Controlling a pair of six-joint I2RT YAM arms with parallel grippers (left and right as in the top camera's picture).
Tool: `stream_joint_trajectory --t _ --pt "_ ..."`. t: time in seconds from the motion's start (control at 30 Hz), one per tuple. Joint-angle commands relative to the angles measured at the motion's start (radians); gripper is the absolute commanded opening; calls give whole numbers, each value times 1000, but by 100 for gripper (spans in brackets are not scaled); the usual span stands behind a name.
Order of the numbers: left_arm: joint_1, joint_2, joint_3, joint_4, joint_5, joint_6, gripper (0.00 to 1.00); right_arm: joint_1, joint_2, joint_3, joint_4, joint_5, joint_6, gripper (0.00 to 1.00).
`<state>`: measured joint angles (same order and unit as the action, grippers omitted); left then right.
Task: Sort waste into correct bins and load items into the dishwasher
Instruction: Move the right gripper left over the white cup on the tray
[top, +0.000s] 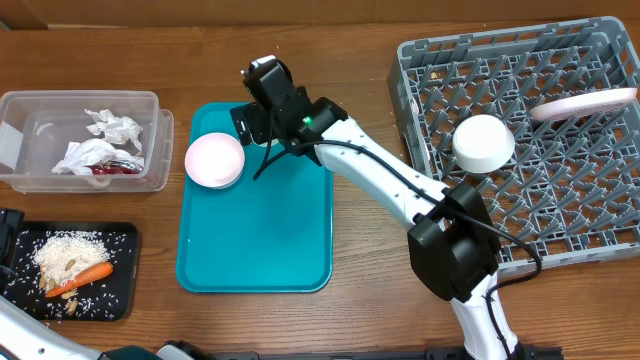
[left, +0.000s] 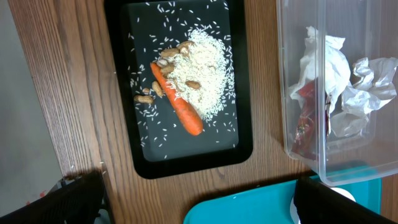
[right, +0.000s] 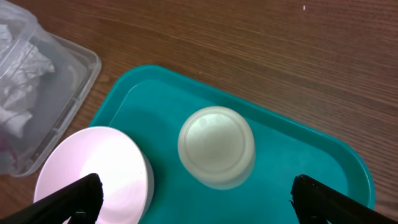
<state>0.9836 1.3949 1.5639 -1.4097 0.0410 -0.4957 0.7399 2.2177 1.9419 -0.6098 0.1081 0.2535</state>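
Note:
A small white cup (right: 216, 146) stands upside down on the teal tray (right: 292, 155), with a pale pink bowl (right: 93, 174) upside down to its left. My right gripper (right: 202, 205) hangs open above them, the cup just ahead of its spread fingers; in the overhead view the arm (top: 380, 165) hides the cup. The clear tub (top: 80, 140) holds crumpled napkins (top: 100, 140) and a red wrapper (left: 305, 118). Rice (left: 202, 71), a carrot (left: 177, 99) and peanuts lie in the black tray (left: 239, 140). My left gripper (left: 199, 208) is open and empty over the wood near that tray.
The grey dish rack (top: 440, 60) at the right holds an upturned white bowl (top: 484, 143) and a pale pink plate (top: 583, 104) leaning on its pegs. Bare wood lies between the teal tray and the rack.

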Motion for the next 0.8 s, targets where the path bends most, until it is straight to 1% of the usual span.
stream_joint_trajectory --t 0.0,0.23,0.67,0.77 --pt "4 -9 2 0 4 -6 100 -3 72 5 39 31 9 100" --pt "4 -8 2 0 4 -6 100 -18 122 5 165 41 1 100" --pt "4 -8 2 0 4 -6 100 -18 165 5 184 22 3 98" --pt "4 -8 2 0 4 -6 100 -18 165 5 182 17 6 86"
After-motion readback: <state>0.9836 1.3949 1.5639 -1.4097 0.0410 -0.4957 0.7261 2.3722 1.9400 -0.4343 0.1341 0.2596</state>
